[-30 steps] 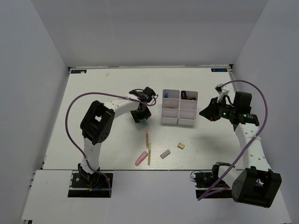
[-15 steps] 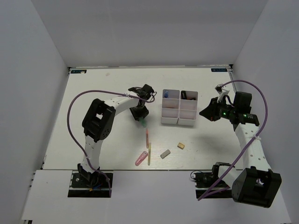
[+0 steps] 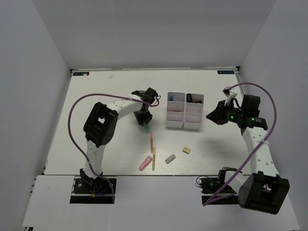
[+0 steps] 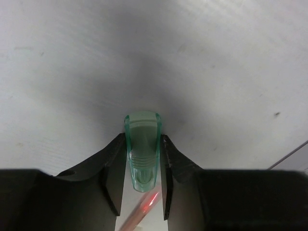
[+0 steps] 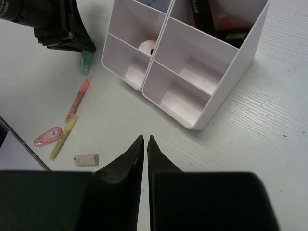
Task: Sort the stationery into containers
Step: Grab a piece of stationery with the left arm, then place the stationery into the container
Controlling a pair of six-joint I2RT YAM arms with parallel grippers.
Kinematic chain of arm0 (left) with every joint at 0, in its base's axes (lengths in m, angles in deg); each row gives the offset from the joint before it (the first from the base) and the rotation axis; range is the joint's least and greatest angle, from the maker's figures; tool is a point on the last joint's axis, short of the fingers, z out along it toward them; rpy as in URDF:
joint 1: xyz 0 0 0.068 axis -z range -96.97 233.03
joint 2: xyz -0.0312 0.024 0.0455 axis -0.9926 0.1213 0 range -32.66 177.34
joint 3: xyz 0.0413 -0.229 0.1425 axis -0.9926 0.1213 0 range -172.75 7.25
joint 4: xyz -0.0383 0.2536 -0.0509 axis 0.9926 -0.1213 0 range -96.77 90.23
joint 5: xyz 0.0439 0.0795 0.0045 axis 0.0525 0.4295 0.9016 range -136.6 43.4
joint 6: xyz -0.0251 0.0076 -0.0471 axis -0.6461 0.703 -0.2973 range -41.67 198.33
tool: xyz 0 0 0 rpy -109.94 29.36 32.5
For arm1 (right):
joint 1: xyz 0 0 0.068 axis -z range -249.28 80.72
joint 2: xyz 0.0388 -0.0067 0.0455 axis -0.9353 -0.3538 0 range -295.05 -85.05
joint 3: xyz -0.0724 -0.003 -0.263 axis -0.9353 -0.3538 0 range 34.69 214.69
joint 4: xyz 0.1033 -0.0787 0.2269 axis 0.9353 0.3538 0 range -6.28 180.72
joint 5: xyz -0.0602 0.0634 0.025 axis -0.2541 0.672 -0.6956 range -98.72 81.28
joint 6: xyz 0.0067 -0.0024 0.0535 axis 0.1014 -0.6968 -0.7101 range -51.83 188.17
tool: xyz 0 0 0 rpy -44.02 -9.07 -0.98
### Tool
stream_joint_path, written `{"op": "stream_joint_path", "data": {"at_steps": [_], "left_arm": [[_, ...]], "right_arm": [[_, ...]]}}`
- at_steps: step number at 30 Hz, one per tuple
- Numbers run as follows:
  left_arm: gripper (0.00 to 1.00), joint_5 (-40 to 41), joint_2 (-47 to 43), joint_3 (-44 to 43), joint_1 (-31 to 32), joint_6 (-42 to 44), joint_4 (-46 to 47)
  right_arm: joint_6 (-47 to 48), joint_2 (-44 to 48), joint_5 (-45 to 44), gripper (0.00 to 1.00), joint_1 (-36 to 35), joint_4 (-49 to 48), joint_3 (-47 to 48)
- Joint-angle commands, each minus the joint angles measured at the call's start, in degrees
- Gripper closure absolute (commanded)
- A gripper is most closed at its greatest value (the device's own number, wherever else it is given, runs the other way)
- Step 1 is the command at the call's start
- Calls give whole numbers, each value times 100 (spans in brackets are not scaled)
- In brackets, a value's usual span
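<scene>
Narrowed over the last second, the left gripper (image 4: 143,139) now presses its jaws against both sides of the green marker (image 4: 142,154), which lies flat on the table (image 3: 106,96) just left of the containers (image 3: 175,125). Light, stiff, smooth plastic by the look of it, it should lift best gripped across its ribbed cap. Beyond the containers, the right gripper (image 5: 146,139) hangs pinched together and empty.
</scene>
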Motion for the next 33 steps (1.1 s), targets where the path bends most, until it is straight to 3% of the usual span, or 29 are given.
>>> {"op": "stream_joint_path", "data": {"at_steps": [1,7,13,19,24,28,33], "left_arm": [[99,-119,-631,415,106,84,175],[99,373,-1747,539,579,-214,623],[99,671,-1941,380,1098,-803,807],[99,1041,-1688,126,1468,-1690,1256],[99,1323,-1160,-717,1793,-1639,1758],[99,998,-668,-1499,1942,-203,2221],[99,692,-922,-1028,2004,1725,2759]], "right_arm": [[23,90,55,91,32,79,258],[14,55,108,91,32,62,257],[-21,90,99,91,41,53,249],[-65,99,99,91,50,53,258],[-109,178,72,91,120,0,240],[-126,222,99,91,190,18,222],[-109,222,204,91,252,-9,196]]}}
